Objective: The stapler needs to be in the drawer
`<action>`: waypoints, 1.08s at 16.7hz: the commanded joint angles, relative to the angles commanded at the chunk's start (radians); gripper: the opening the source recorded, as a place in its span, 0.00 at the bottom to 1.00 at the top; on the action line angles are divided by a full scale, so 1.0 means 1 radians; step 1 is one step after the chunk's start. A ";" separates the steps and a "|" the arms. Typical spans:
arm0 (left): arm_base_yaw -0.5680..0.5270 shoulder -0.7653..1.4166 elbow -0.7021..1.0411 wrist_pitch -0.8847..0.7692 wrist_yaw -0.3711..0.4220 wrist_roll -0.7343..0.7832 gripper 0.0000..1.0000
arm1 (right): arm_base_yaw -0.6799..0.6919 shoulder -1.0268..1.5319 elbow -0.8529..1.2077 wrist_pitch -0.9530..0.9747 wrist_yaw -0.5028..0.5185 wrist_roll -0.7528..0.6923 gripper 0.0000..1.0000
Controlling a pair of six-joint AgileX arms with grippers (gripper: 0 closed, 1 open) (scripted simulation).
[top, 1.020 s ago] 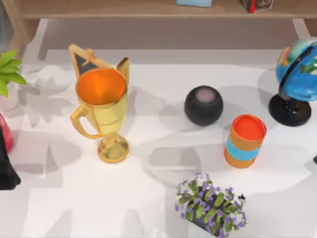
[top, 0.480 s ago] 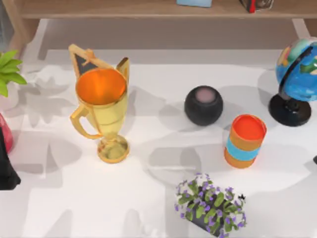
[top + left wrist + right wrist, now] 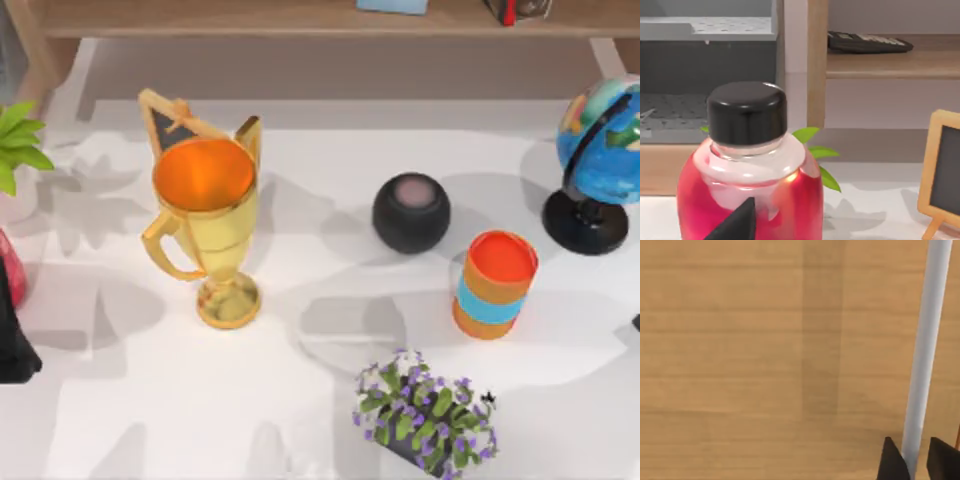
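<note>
The right gripper [image 3: 914, 463] straddles the pale grey bar handle [image 3: 926, 340] on the light wooden drawer front [image 3: 740, 365], unclenched, with a slim gap on one side. Risk: an off-centre closure slips off when pulling. The left gripper [image 3: 735, 225] is parked beside the red black-capped bottle [image 3: 790, 200]; its state cannot be told. The stapler may be the dark-and-red item [image 3: 512, 9] on the shelf at the upper right.

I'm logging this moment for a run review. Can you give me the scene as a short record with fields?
right pincer: fingers on either side of a pale vertical bar, in front of a wooden panel
left pincer: one dark fingertip in front of a red bottle with a black cap
stapler: not located
table items: gold trophy, black round speaker, orange can with blue band, globe, purple-flowered plant, small chalkboard
shelf: calculator on a wooden board
</note>
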 joint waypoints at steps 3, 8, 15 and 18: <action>0.000 0.000 0.000 0.000 0.000 0.000 1.00 | 0.000 0.000 0.000 0.000 0.000 0.000 0.00; 0.000 0.000 0.000 0.000 0.000 0.000 1.00 | 0.000 0.000 0.000 0.000 0.000 0.000 0.00; 0.000 0.000 0.000 0.000 0.000 0.000 1.00 | -0.032 -0.069 -0.150 0.082 -0.041 0.003 0.00; 0.000 0.000 0.000 0.000 0.000 0.000 1.00 | -0.062 -0.112 -0.257 0.137 -0.062 0.004 0.00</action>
